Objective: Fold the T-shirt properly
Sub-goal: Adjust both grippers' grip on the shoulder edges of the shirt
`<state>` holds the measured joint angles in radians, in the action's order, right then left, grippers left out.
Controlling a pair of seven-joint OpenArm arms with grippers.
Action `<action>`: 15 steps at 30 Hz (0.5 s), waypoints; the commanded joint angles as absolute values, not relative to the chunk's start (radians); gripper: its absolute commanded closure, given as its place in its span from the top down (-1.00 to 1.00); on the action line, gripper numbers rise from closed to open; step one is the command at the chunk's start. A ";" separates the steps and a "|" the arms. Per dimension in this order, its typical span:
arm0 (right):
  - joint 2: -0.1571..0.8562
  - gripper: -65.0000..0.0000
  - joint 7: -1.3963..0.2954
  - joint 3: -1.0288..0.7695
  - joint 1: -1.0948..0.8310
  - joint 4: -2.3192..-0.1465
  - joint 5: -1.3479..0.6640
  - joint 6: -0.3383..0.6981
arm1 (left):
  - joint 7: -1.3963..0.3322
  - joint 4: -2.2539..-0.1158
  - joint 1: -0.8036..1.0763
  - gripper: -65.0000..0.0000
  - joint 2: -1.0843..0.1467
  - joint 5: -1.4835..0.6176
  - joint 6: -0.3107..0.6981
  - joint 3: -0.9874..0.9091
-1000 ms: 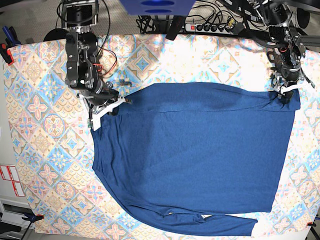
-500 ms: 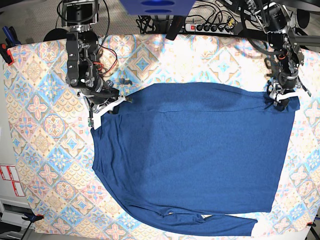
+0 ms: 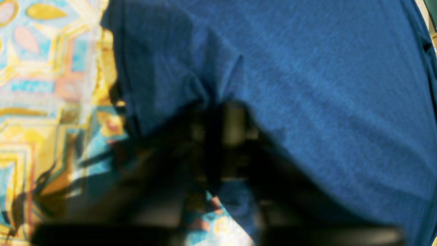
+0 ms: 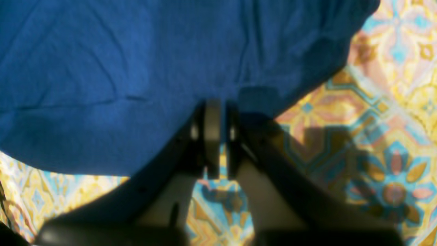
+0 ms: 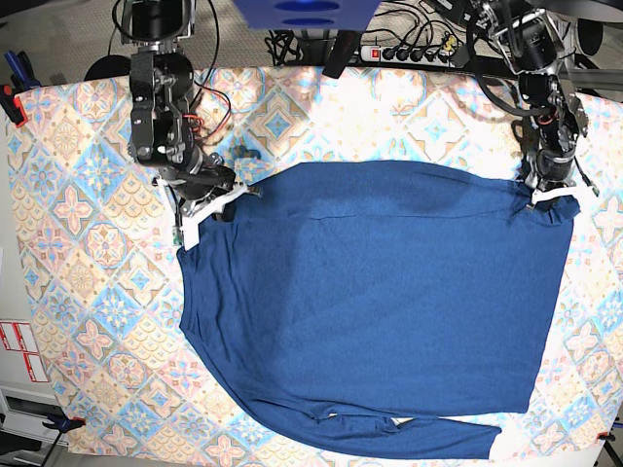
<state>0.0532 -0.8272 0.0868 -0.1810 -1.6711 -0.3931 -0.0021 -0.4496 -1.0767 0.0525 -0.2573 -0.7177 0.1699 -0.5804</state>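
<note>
This looks like a robotics lab bench: a table under a pastel patterned tablecloth [image 5: 88, 243], clamps [image 5: 12, 97] gripping its edge, a power strip [image 5: 414, 53] and tangled cables [image 5: 292, 44] along the back, red-and-white labels [image 5: 21, 350] beside it.
</note>
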 commanded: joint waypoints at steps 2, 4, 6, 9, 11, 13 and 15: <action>0.056 -0.82 -0.814 0.087 -0.191 -1.699 -0.398 0.004 | -0.437 -1.089 0.047 -1.00 -0.274 -0.728 0.180 -0.582; 0.056 -0.70 -0.814 0.087 -0.211 -1.712 -0.398 0.004 | -0.456 -1.090 0.048 -1.00 -0.275 -0.734 0.180 -0.582; 0.056 -0.61 -0.814 0.087 -0.225 -1.722 -0.398 0.004 | -0.495 -1.096 0.048 -1.00 -0.278 -0.739 0.180 -0.587; 0.056 -0.50 -0.816 0.087 -0.237 -1.724 -0.398 0.004 | -0.509 -1.096 0.047 -1.00 -0.278 -0.739 0.180 -0.588; 0.056 -0.46 -0.816 0.087 -0.237 -1.724 -0.398 0.004 | -0.507 -1.096 0.047 -1.00 -0.280 -0.739 0.180 -0.588; 0.056 -0.44 -0.816 0.085 -0.237 -1.724 -0.398 0.004 | -0.509 -1.096 0.047 -1.00 -0.277 -0.739 0.180 -0.588; 0.056 -0.45 -0.816 0.085 -0.237 -1.724 -0.398 0.004 | -0.512 -1.096 0.048 -1.00 -0.277 -0.739 0.180 -0.590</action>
